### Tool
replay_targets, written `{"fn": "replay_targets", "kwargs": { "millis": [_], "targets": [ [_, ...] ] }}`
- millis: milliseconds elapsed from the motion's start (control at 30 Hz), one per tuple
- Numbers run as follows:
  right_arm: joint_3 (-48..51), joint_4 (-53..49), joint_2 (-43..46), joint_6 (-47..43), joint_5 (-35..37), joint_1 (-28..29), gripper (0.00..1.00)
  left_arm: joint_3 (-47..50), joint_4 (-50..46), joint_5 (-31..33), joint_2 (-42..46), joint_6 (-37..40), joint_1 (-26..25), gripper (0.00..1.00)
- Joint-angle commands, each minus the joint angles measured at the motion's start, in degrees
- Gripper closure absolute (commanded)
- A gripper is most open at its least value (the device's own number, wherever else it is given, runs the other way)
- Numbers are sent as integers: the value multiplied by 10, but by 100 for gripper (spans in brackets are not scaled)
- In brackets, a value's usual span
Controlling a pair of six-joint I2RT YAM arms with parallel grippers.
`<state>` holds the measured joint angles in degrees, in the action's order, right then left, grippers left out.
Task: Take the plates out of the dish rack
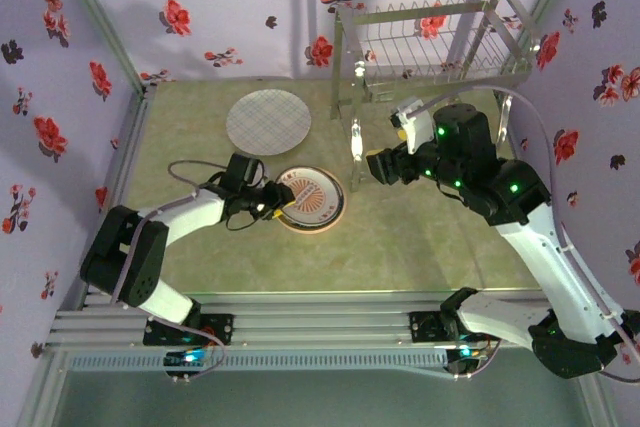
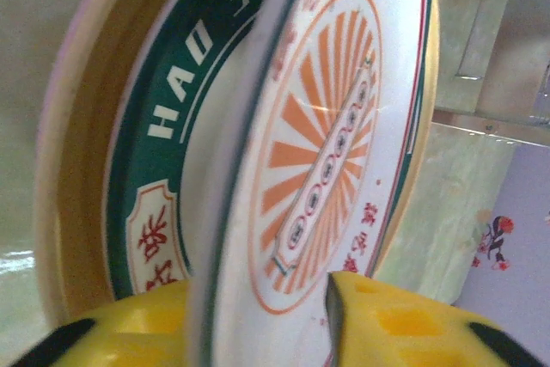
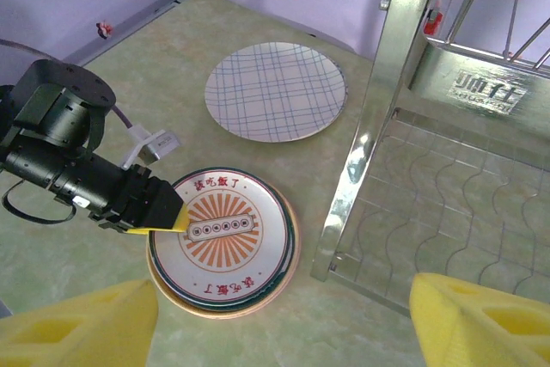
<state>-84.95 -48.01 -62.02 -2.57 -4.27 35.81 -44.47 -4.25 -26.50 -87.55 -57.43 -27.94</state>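
Release stage: left pincer (image 3: 172, 219) straddles sunburst plate (image 3: 225, 234) rim, grip indeterminate; right pincer (image 3: 279, 324) wide open, empty. Hazard: a finger snagging on withdrawal could drag plate off stack (image 3: 290, 253).

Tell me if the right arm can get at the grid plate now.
Probably yes: the grid plate lies flat and uncovered on the table beside the rack, the right gripper is open and empty, nothing stands between them.

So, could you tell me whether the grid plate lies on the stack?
No, the grid plate lies alone on the table, apart from the stack.
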Motion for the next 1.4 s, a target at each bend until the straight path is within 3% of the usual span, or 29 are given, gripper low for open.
{"fn": "replay_targets", "kwargs": {
  "millis": [0,267,833,1100,1300,1333,1367],
  "targets": [
    [2,9,-3,5,18,5,22,-26,-62,5,-5,33,-3,57],
    [-5,6,-8,13,66,4,20,-71,-140,12,2,69,-2,38],
    [-14,8,-9,32,154,4,18,-135,-250,14,-15,114,-2,29],
    [-3,33,13,39,231,3,17,-168,-308,36,-16,133,-3,20],
    [1,46,30,46,358,0,15,-200,-355,70,7,135,3,20],
    [2,47,35,49,381,-9,14,-208,-362,79,22,133,9,18],
    [1,37,37,60,401,-25,13,-216,-368,89,39,130,18,7]
  ]
}}
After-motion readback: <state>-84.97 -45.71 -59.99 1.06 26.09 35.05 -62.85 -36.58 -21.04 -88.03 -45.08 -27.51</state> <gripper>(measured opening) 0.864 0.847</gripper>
